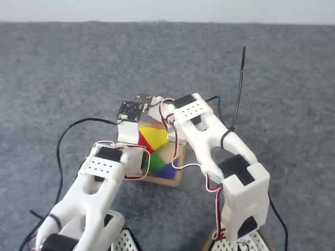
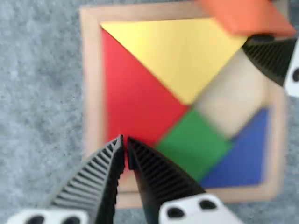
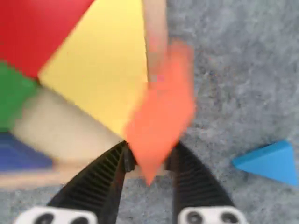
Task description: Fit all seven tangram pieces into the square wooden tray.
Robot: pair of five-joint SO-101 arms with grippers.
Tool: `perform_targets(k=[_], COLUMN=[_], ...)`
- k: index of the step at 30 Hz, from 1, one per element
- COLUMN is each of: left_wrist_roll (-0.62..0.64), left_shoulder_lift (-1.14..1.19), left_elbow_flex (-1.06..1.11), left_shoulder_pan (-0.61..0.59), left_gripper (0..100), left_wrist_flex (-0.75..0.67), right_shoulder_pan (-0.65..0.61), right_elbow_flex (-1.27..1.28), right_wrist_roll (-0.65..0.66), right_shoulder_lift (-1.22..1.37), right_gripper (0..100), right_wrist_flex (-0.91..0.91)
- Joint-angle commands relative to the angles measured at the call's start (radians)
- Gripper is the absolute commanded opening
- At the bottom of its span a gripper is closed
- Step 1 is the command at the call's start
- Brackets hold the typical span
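At one o'clock over the tray, the right hand is gripping the orange piece, risking snagging the rim; the left hand is hovering clenched, empty.

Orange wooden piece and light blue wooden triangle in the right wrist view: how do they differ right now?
Hold: the orange wooden piece is clamped in the right gripper, while the light blue wooden triangle lies loose.
Place: the orange piece hangs over the rim of the square wooden tray; the blue triangle rests on the grey carpet, apart from the tray.
Shared: neither is seated in the tray yet.
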Motion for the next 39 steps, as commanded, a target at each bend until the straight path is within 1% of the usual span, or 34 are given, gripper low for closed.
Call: perform_targets(k=[1, 4, 7, 10, 13, 16, 19, 24, 26, 27, 31, 32, 36, 39], left_wrist_roll=[-0.012, -0.012, -0.012, -0.012, -0.012, -0.012, -0.011, -0.011, -0.011, -0.011, -0.011, -0.011, -0.011, -0.011], left_shoulder_lift=[-0.037, -0.037, -0.043, -0.046, -0.046, -0.046, -0.046, -0.04, -0.04, -0.04, -0.04, -0.04, -0.044, -0.044], left_elbow_flex=[-0.004, -0.004, -0.005, -0.021, -0.067, -0.105, -0.127, -0.131, -0.131, -0.131, -0.131, -0.131, -0.13, -0.13], left_shoulder_pan=[0.0, -0.002, -0.017, -0.089, -0.187, -0.285, -0.35, -0.361, -0.362, -0.364, -0.365, -0.365, -0.365, -0.367], left_gripper=[1, 1, 1, 1, 1, 1, 1, 1, 1, 1, 1, 1, 1, 1], left_wrist_flex=[-0.025, -0.023, -0.023, -0.018, 0.015, 0.023, 0.021, 0.021, 0.021, 0.021, 0.021, 0.021, 0.021, 0.021], right_shoulder_pan=[0.025, 0.038, 0.039, 0.042, 0.062, 0.082, 0.087, 0.087, 0.087, 0.084, 0.079, 0.079, 0.07, 0.056], right_elbow_flex=[-0.014, -0.015, -0.015, -0.012, -0.009, -0.008, -0.006, -0.008, -0.008, -0.008, -0.011, -0.014, -0.048, -0.109], right_wrist_roll=[0.002, 0.002, 0.002, -0.002, -0.054, -0.074, -0.091, -0.086, -0.077, -0.054, 0.006, 0.02, 0.031, 0.034], right_shoulder_lift=[-0.008, -0.008, -0.01, -0.048, -0.102, -0.13, -0.131, -0.142, -0.136, -0.133, -0.139, -0.142, -0.16, -0.194], right_gripper=[2.9, 0.9, 0.9, 0.9, 0.9, 0.9, 0.9, 0.9, 2.7, 5.5, 22.7, 25.1, 22.2, 20.1], right_wrist_flex=[-0.002, -0.004, -0.002, 0.002, -0.001, 0.004, 0.013, 0.019, 0.019, 0.019, 0.062, 0.079, 0.148, 0.236])
